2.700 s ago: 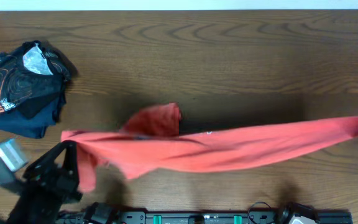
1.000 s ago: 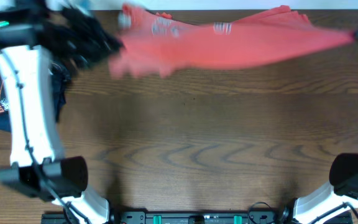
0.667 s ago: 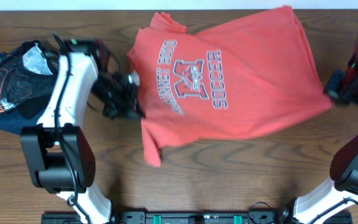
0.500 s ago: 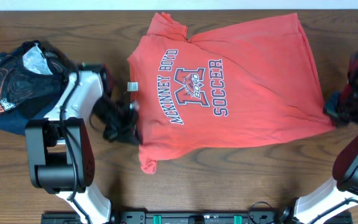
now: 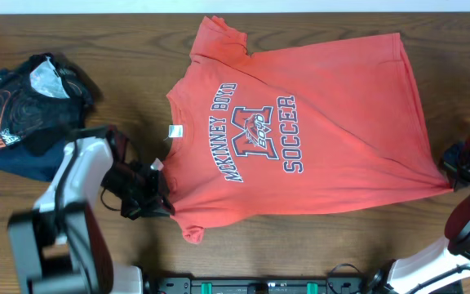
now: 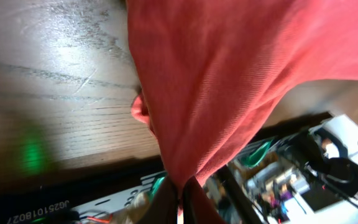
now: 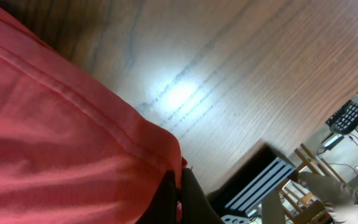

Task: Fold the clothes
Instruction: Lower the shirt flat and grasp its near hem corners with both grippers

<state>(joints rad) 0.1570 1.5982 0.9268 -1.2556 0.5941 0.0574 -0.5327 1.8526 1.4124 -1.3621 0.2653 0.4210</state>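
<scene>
**T-shirt flung out and laid flat, both hands clenched on its near edge**

The left hand is seen clenched on a pinch of coral cloth at the shirt's near shoulder. In the left wrist view, the fabric is drawn into a tight gather between the closed fingers. The right hand is likewise clamped on the near hem corner, the stitched edge being nipped between its tips in the right wrist view.

Outward from these 2 grips, the T-shirt is spread across the middle of the surface, print side up. The collar is turned to the left and the hem to the right. The lettering can be read in full. The near sleeve is left crumpled just beside the left hand. The dark garment lies well apart at the far left.

1 second ago the shirt was held aloft as a blurred band along the far edge. It has since been swung down and drawn toward the near side, and more of it is settled with each frame.

Spreading is therefore judged nearly done, and no fold has been made yet. A release would seem to be called for next, and the bunched sleeve may need smoothing first.
</scene>
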